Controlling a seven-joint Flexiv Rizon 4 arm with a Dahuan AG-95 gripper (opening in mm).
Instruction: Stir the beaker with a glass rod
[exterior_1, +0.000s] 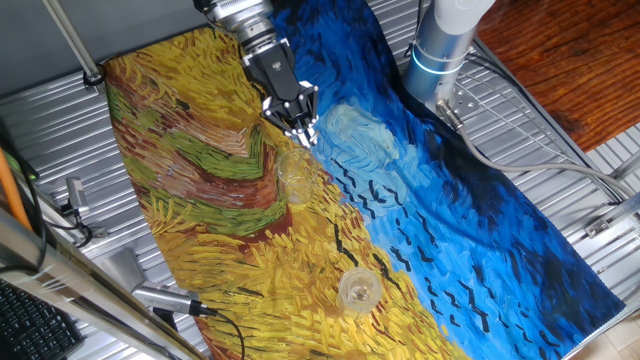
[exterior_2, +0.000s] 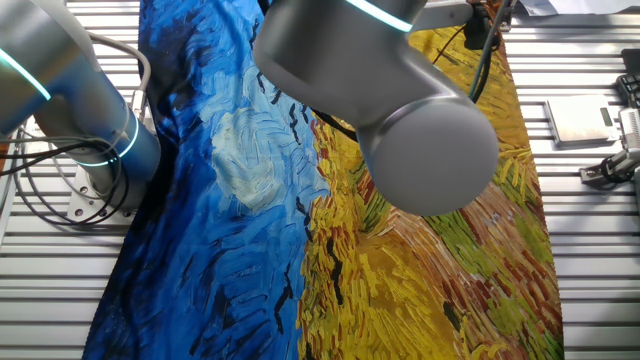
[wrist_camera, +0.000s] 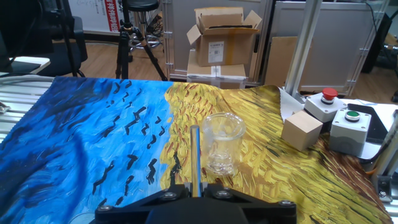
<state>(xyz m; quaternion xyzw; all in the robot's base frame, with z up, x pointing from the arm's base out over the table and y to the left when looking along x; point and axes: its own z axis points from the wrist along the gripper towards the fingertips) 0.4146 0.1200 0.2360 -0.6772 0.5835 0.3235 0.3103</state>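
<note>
A painted cloth (exterior_1: 200, 130) of yellow fields and blue sky covers your table. Your gripper (wrist_camera: 196, 191) is clamped on the glass rod (wrist_camera: 195, 158), which stands upright just left of the beaker (wrist_camera: 222, 143). Shift the rod right over the rim, lower it inside without touching glass, then circle gently. The far cardboard box (wrist_camera: 224, 38) carries a label too small to read.

A painted cloth (exterior_1: 420, 230), blue and yellow, covers the ribbed metal worktop (exterior_1: 60, 130); on it stand the beaker (exterior_1: 296, 176) mid-cloth and a whitish-rimmed glass vessel (exterior_1: 358, 290) near one edge.
</note>
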